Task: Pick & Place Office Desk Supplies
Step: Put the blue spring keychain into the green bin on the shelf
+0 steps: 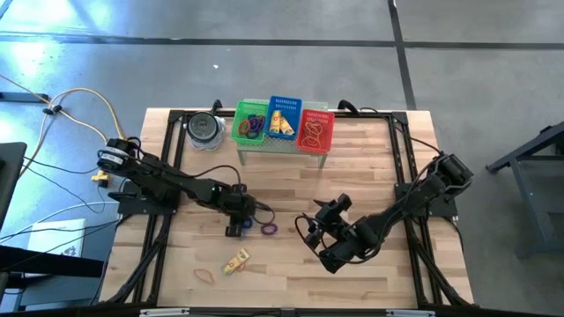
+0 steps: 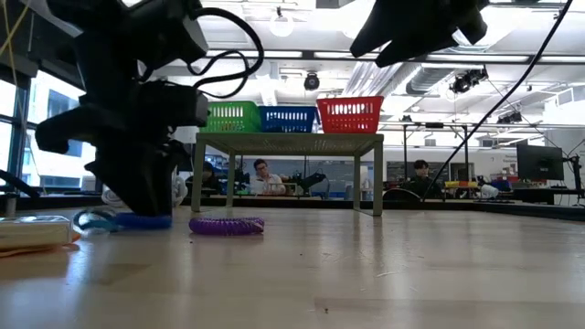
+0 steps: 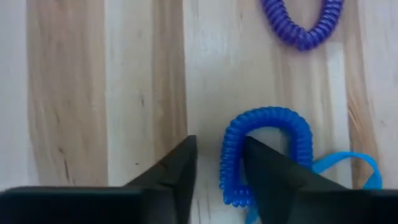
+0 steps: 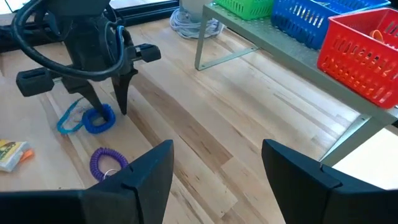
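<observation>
Light wooden slatted tabletop (image 1: 291, 264) in a black frame, standing on a grey floor, with an open workroom and seated people showing beyond it in the low view. Near the front left edge: an orange band loop (image 1: 205, 275) and a small yellow oblong packet (image 1: 235, 261) are lying loose, apart from each other. Left of centre: the left gripper (image 1: 236, 227) is pointing down at the tabletop, its two dark fingers (image 3: 177, 174) part-open and straddling one side of a blue coil loop (image 3: 264, 152), one finger outside the ring and the other inside it; a thin light-blue band (image 3: 351, 165) is trailing from that loop, and the fingers are not yet pinching the coil. Just beside it: a purple coil loop (image 1: 270, 229) is lying flat and untouched. Back centre: a round grey lidded tin (image 1: 204, 129) and a small raised shelf (image 1: 282, 148) are carrying a green basket (image 1: 250, 123) holding purple loops, a blue basket (image 1: 284, 117) holding yellow pieces, and a red basket (image 1: 316, 129) holding orange loops. Right of centre: the right gripper (image 1: 328, 255) is hanging above the tabletop, jaws part-open and empty, waiting. Step in hand, by judgement: the grasp of the blue coil loop is beginning. The next move is likely calling for the fingers to pinch the coil wall firmly, then a lift clear of the purple loop and a carry to the baskets; the trailing band may be dragging along.
</observation>
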